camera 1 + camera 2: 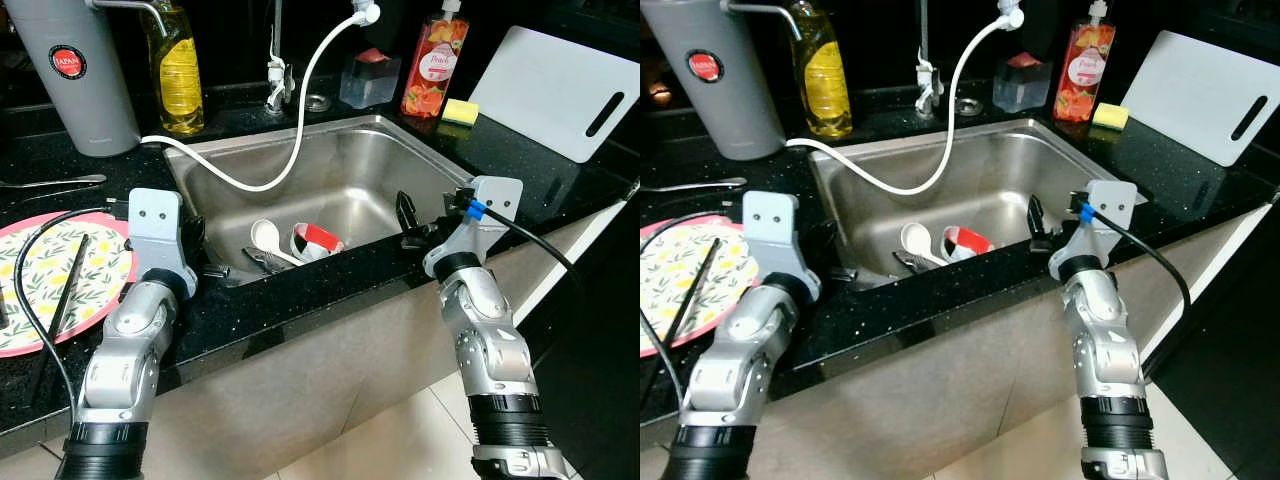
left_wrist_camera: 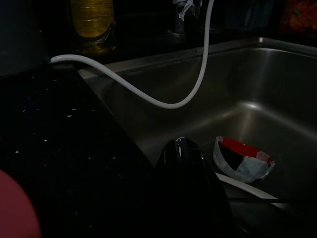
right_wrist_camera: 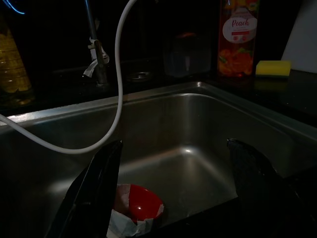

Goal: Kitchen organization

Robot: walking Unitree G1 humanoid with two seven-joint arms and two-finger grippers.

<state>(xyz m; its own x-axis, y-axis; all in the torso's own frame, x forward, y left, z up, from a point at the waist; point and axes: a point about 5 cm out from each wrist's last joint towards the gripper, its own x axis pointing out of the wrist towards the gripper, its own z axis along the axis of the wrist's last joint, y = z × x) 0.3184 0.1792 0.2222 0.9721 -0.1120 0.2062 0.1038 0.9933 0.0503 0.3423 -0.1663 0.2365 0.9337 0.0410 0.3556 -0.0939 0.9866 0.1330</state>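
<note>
The right gripper (image 3: 173, 188) hangs over the sink's front right rim with its two black fingers (image 3: 91, 191) spread wide and nothing between them. Ahead of it and lower, on the floor of the steel sink (image 1: 380, 165), lies the red bowl (image 1: 316, 241). It is tipped on its side, its mouth facing up and toward the right gripper, red inside with a white-and-grey patterned outer wall. It is near the gripper but apart from it.

The left gripper (image 2: 181, 163) sits at the sink's front left corner, fingers pressed together into one dark wedge with nothing held, pointing across the basin toward the bowl. Just beside the bowl on its left lies a white spoon (image 1: 268, 238), scoop end toward the back of the sink and handle running forward and right along the basin floor, passing in front of the bowl. Dark metal cutlery (image 1: 262, 262) lies just left of the spoon's handle; its kind is hard to tell.

A white hose (image 1: 300, 110) loops from the tap down into the basin. On the black counter to the left rests a pink-rimmed floral plate (image 1: 55, 275) with a dark chopstick (image 1: 68, 285) lying across it.
</note>
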